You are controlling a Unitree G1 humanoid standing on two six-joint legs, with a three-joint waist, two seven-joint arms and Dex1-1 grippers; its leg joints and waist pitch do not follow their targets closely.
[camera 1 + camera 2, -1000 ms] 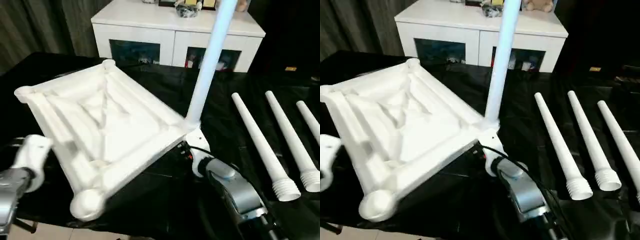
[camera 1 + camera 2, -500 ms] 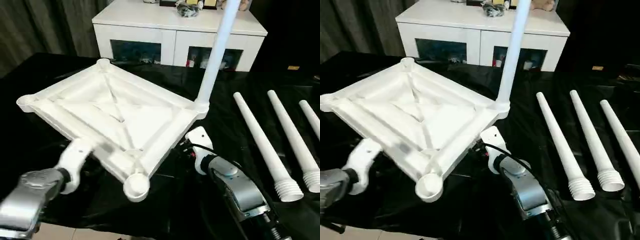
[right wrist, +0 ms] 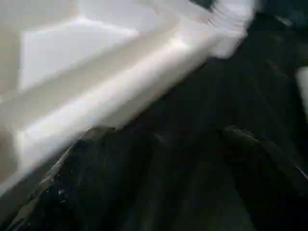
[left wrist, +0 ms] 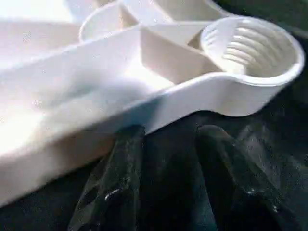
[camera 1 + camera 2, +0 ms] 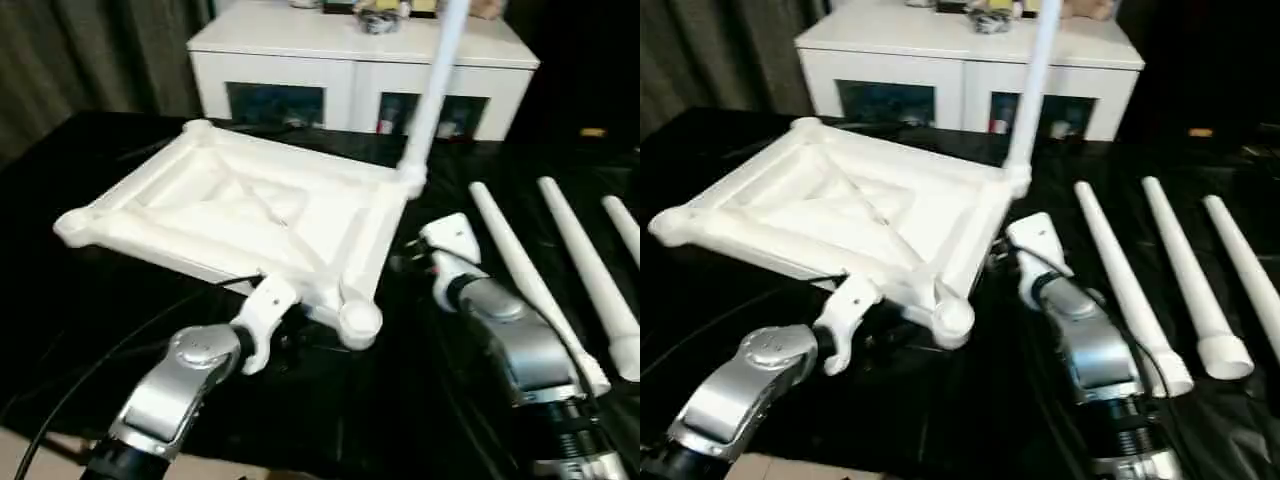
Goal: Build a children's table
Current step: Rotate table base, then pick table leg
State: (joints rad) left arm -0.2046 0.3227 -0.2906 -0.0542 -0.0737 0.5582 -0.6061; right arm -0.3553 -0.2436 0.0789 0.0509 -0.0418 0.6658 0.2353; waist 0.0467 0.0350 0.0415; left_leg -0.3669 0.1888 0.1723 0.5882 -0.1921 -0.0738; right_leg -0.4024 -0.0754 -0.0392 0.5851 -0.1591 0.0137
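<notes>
Both claws gaping: left claw (image 4: 168,178) beside tabletop (image 4: 72,96) rim, empty.

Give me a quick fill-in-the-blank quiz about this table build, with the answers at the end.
1. The tabletop lies with its ribbed underside facing ____.
2. ____ leg stands upright in a corner socket.
3. Loose legs lying on the black work table: ____.
4. The near corner socket has ____ leg in it.

Missing words: up; one; three; no
</notes>
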